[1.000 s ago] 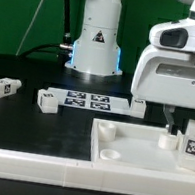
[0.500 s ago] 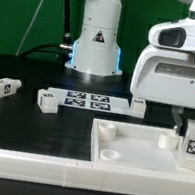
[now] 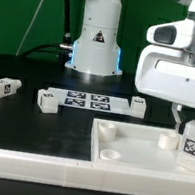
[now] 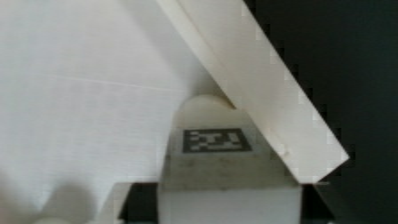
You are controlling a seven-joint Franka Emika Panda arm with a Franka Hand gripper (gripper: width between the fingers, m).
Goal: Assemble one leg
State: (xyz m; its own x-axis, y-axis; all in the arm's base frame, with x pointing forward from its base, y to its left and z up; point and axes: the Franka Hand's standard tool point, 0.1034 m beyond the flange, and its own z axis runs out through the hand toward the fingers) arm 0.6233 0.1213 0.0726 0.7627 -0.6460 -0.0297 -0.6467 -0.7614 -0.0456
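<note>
Wrist view: the leg (image 4: pixel 215 150) is pinched by the gripper (image 4: pixel 214 195) over the panel (image 4: pixel 80 90); if misaligned, jamming is risked.

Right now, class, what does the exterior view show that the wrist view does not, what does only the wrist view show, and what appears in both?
Only the exterior view shows the marker board, four loose legs on the black table and the robot base. Only the wrist view shows the held leg close up between the end effector fingers, tag facing the camera. Both show that leg and the white panel.
</note>
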